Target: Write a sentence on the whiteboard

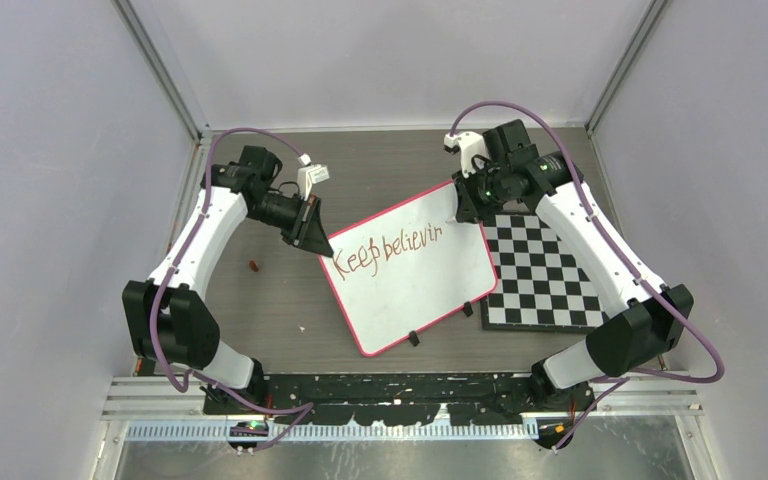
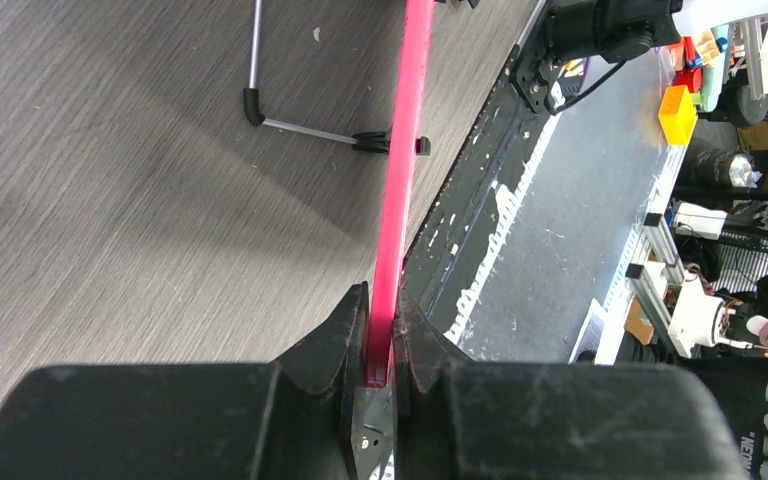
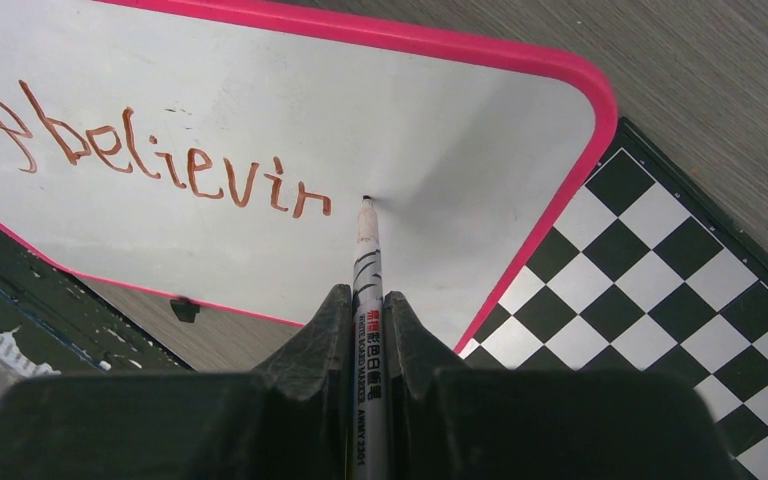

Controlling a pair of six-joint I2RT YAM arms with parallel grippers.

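Fingers (image 3: 315, 345) of the right gripper (image 3: 367, 295) grip a marker (image 3: 365, 240), its tip on the whiteboard (image 3: 440, 120) after "believin"; the left gripper (image 2: 382, 300) pinches the board's rim.

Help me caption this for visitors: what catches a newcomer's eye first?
The pink-rimmed whiteboard sits mid-table, with reddish writing reading "Keep believin". The right gripper holds a marker with its tip at the end of the words, while the left gripper clamps the rim. A checkered board lies to the right.
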